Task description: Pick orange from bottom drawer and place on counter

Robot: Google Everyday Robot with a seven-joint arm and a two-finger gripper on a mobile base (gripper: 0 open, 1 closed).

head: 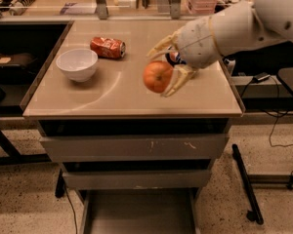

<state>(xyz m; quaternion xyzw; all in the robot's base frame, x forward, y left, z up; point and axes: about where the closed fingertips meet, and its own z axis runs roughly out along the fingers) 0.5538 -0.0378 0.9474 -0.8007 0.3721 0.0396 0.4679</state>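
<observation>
My gripper [162, 68] comes in from the right over the beige counter [112, 94] and is shut on the orange [157, 76], its pale fingers [178, 82] above and below the fruit. The orange hangs over the counter's middle right part. The bottom drawer [139, 211] stands pulled out at the foot of the cabinet, its grey floor bare.
A white bowl [77, 64] sits on the counter's left. A crushed red soda can [108, 47] lies behind it. A dark blue object [172, 57] is partly hidden behind my gripper. The two upper drawers [136, 147] are closed. Cables and a stand leg lie on the floor at right.
</observation>
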